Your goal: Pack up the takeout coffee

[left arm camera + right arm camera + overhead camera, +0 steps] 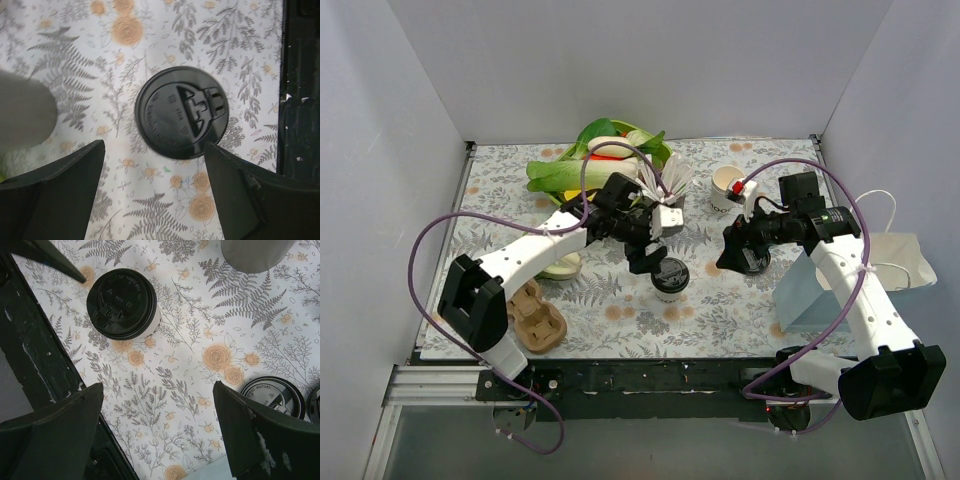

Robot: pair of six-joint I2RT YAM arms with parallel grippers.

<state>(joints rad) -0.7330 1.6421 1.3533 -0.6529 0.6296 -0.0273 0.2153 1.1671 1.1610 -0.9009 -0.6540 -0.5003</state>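
Above the takeout coffee [181, 112], left end effector [154, 145] gapes empty; right end effector [157, 385] too

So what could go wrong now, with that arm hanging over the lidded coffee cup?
1. The left tool hangs open above the takeout coffee, which shows off-centre beneath it. Closing there may nudge or tip the cup.
2. A hard squeeze on the paper cup might pop its black lid.
3. The right tool hangs open close by, next to loose lids, so the arms could bump.
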